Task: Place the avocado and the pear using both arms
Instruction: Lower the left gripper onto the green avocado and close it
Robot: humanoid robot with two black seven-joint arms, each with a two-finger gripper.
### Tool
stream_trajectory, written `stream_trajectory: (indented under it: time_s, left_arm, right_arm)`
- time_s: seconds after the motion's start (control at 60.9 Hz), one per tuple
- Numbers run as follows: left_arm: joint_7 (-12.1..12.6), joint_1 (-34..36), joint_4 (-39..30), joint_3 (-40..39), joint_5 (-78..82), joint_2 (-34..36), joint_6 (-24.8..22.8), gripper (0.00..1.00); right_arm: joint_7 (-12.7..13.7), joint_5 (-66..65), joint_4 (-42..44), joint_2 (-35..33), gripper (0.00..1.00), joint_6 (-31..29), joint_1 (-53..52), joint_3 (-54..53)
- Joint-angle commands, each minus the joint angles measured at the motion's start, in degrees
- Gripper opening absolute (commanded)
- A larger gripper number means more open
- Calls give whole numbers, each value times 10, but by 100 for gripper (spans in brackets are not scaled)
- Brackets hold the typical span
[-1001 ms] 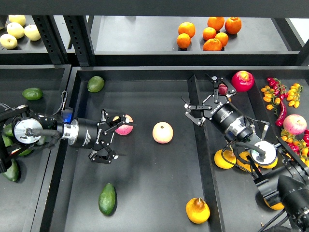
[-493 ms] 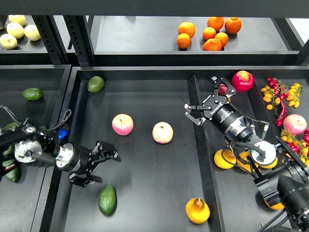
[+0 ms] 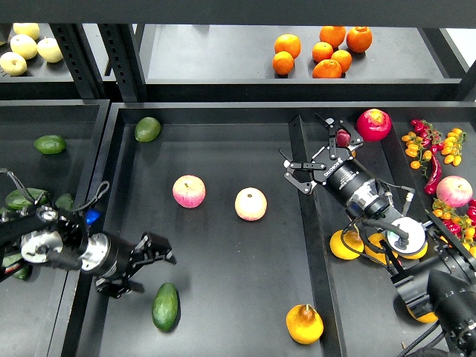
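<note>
The dark green avocado (image 3: 165,306) lies near the front of the middle tray (image 3: 223,126). The yellow-orange pear (image 3: 305,323) lies at the tray's front right. My left gripper (image 3: 149,269) is open and empty, just above and left of the avocado, not touching it. My right gripper (image 3: 306,163) is open and empty, hovering over the divider (image 3: 316,253) at the tray's right side, far from the pear.
Two pink apples (image 3: 189,191) (image 3: 251,204) lie mid-tray. A paler avocado (image 3: 147,129) sits at the back left corner. The right bin holds a pomegranate (image 3: 373,124), chillies and yellow fruit. Oranges (image 3: 320,52) and pale apples (image 3: 26,46) are on the back shelf.
My left gripper has moved from the left pink apple down and left toward the avocado, open throughout. The right arm has not moved.
</note>
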State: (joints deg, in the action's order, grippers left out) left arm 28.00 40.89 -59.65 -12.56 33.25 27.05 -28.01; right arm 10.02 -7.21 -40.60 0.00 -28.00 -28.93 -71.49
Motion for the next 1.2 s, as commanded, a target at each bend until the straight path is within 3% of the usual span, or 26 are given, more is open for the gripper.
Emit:
stream_trajectory:
  time_s: [0.0,0.854,0.936,0.952,1.067,1.182]
  left_arm:
    - [0,-15,8,0,25,-12,0,97]
    - [0,-28,55,12,82,-59,0,96]
    - [0,-28,61,13,84,-60,0,92]
    - [0,-28,66,13,84,-64,0,86]
    - [0,-28,74,7,84,-71,0,65]
    - [0,-29,74,1,84,-73,0,52]
  right_arm:
    - [0,0,0,0,99,0,0,0]
    - [0,0,-1,0,99,0,5,0]
    - [0,0,-1,0,99,0,6,0]
    - [0,0,-1,0,99,0,6,0]
    - [0,0,-1,0,99,0,6,0]
    - [0,0,-2,0,99,0,9,0]
